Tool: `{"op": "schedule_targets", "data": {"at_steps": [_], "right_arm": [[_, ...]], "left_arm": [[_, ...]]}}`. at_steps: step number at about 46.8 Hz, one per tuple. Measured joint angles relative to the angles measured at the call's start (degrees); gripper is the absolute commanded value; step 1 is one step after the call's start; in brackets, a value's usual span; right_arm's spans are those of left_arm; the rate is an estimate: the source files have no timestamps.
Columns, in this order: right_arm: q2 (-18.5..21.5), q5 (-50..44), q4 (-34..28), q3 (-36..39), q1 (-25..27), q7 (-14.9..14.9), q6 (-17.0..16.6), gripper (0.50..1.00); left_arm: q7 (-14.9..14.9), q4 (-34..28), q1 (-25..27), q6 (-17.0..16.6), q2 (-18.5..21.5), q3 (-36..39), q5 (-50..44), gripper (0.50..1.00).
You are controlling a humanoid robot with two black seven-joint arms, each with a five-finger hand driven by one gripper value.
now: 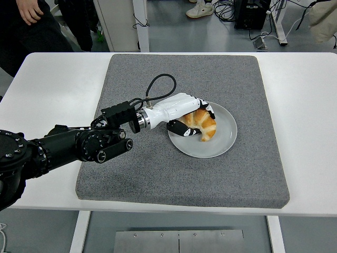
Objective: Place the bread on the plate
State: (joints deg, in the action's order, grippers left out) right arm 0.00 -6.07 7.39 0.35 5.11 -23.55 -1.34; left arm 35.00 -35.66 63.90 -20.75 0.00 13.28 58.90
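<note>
Here, left hand (184,110) fingers (180,129) curled around bread (202,124), its upper side hidden, over plate (224,142).

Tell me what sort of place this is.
Probably a robotics lab or test room: a white table with a grey mat, loose cables on a bare floor, and a robot's left hand holding bread over a plate.

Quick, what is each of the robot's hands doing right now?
Left hand: closed around the bread, low over the plate.
Right hand: not in the picture.
</note>
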Motion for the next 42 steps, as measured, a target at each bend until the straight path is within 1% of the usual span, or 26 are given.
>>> {"op": "schedule_targets", "data": {"at_steps": [4,6,10,14,18,20,26,34,42], "right_arm": [[0.0,0.0,0.0,0.0,0.0,0.0,0.0,1.0],[0.0,0.0,0.0,0.0,0.0,0.0,0.0,1.0],[0.0,0.0,0.0,0.0,0.0,0.0,0.0,1.0],[0.0,0.0,0.0,0.0,0.0,0.0,0.0,1.0],[0.0,0.0,0.0,0.0,0.0,0.0,0.0,1.0],[0.0,0.0,0.0,0.0,0.0,0.0,0.0,1.0],[0.0,0.0,0.0,0.0,0.0,0.0,0.0,1.0],[0.0,0.0,0.0,0.0,0.0,0.0,-0.1,1.0],[0.0,0.0,0.0,0.0,0.0,0.0,0.0,1.0]], "left_arm": [[0.0,0.0,-0.4,0.0,0.0,0.0,-0.5,0.595],[0.0,0.0,-0.5,0.0,0.0,0.0,-0.8,0.626],[0.0,0.1,-1.0,0.0,0.0,0.0,-1.4,0.704],[0.0,0.1,-1.3,0.0,0.0,-0.1,-1.8,0.761],[0.0,0.1,-1.3,0.1,0.0,-0.1,-1.9,0.848],[0.0,0.1,-1.3,0.1,0.0,-0.2,-1.9,0.872],[0.0,0.1,-1.2,0.3,0.0,-0.3,-3.4,0.922],[0.0,0.1,-1.2,0.4,0.0,-0.2,-4.6,0.943],[0.0,0.0,-1.2,0.6,0.0,-0.3,-4.7,0.948]]}}
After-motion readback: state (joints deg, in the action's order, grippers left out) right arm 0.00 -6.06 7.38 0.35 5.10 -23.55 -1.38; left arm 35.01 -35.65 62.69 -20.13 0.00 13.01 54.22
